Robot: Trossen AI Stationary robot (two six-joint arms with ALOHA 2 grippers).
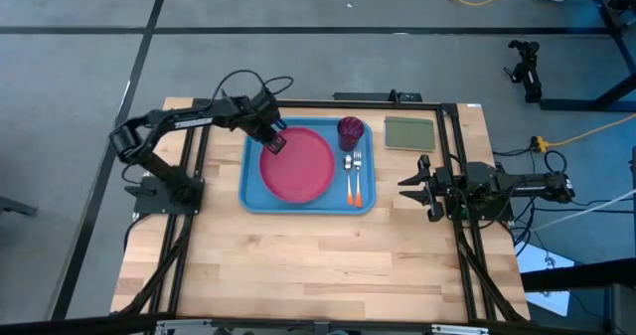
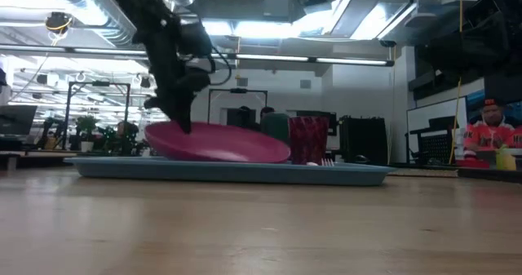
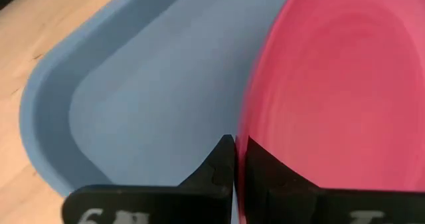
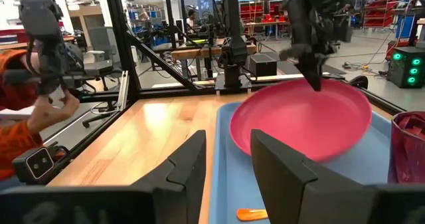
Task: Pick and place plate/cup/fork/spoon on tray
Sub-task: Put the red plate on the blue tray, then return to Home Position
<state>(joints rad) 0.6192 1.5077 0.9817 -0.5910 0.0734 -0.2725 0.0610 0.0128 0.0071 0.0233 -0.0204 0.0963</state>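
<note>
The left hand (image 1: 275, 142) pinches the rim of the large round pink-red plastic plate (image 1: 298, 166), tilted over the light-blue rectangular plastic tray (image 1: 250, 181). Dropped unevenly, it may slide into the fork (image 1: 357, 181).

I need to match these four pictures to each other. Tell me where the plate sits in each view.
High view: the plate fills the tray's left part, left claw at its upper-left rim.
Low view: left of centre, tilted, beside the cup.
Left wrist view: fills the right side, rim pinched.
Right wrist view: centre-right, tilted above the tray.
Shared landmark: the left claw gripping the plate's rim.
</note>
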